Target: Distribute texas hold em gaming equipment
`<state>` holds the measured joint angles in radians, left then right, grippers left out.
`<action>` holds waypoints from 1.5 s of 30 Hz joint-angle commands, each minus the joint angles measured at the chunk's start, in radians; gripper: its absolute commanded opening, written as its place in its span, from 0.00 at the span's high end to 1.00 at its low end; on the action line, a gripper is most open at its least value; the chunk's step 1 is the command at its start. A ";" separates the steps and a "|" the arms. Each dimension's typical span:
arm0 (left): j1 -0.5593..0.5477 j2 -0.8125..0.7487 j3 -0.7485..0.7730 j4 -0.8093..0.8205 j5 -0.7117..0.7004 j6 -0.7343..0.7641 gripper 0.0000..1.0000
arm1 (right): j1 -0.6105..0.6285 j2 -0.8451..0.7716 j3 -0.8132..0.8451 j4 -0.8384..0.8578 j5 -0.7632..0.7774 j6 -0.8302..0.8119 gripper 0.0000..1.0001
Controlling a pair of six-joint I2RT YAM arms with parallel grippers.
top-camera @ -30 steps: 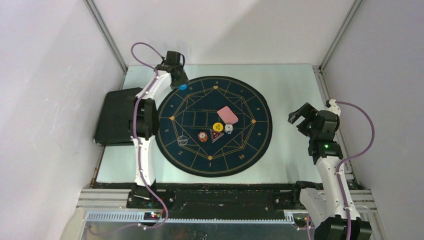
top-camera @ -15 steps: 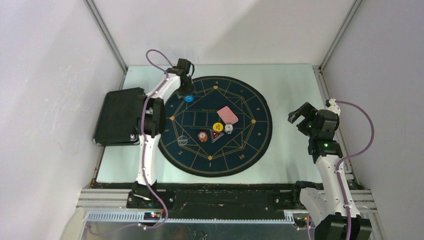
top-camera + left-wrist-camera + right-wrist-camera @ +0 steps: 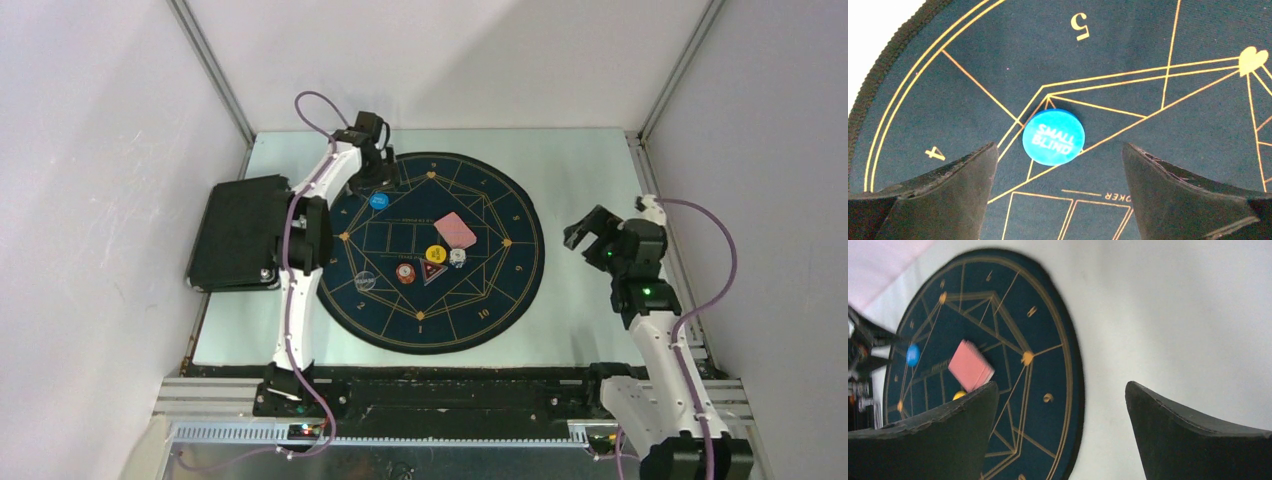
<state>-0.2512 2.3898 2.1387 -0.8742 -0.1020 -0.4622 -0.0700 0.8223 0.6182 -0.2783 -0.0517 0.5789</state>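
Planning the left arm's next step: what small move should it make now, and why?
Probably lift the left gripper straight up and clear. Its jaws are open, and the blue chip lies flat on the mat between them, touching neither finger, so it appears placed.

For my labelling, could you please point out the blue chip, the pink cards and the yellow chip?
blue chip (image 3: 1053, 137): left wrist view, centre of face.
pink cards (image 3: 457, 230): top external view, middle of back.
yellow chip (image 3: 435, 254): top external view, centre of face.
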 commanded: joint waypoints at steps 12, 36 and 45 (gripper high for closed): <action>-0.007 -1.183 -1.126 0.424 -0.333 -0.253 0.00 | 0.862 0.574 0.537 -0.044 0.263 -0.093 0.02; -0.007 -1.356 -1.413 0.403 -0.332 -0.240 0.00 | 0.878 1.395 1.242 -0.411 0.359 -0.046 0.28; -0.007 -1.333 -1.416 0.418 -0.307 -0.236 0.00 | 0.862 1.395 1.131 -0.363 0.335 -0.005 0.31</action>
<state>-0.2562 1.0500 0.7319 -0.4908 -0.4183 -0.7147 0.8032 2.2299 1.8019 -0.6735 0.2913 0.5381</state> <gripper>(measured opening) 0.996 0.700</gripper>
